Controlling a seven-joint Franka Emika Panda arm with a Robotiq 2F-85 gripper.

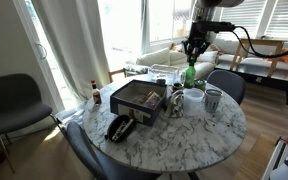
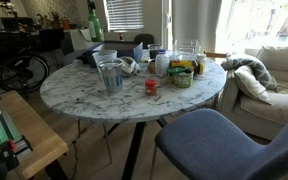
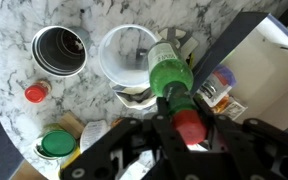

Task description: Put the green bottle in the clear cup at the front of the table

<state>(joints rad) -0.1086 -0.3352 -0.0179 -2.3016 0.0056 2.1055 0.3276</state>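
Holds the green bottle [image 3: 170, 78] clamped in the gripper [image 3: 176, 108], near its capped end. Hangs it at frame centre, over the right rim of the clear cup [image 3: 119, 50]. Judged light, stiff, smooth plastic, likely slippery. Calls for a firm hold across the slim body.

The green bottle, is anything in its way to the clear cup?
Nothing visible is. The tool holds the green bottle in the air just above the clear cup, and the cup's open mouth looks empty in the wrist view. The grey tumbler stands beside the cup, not between.
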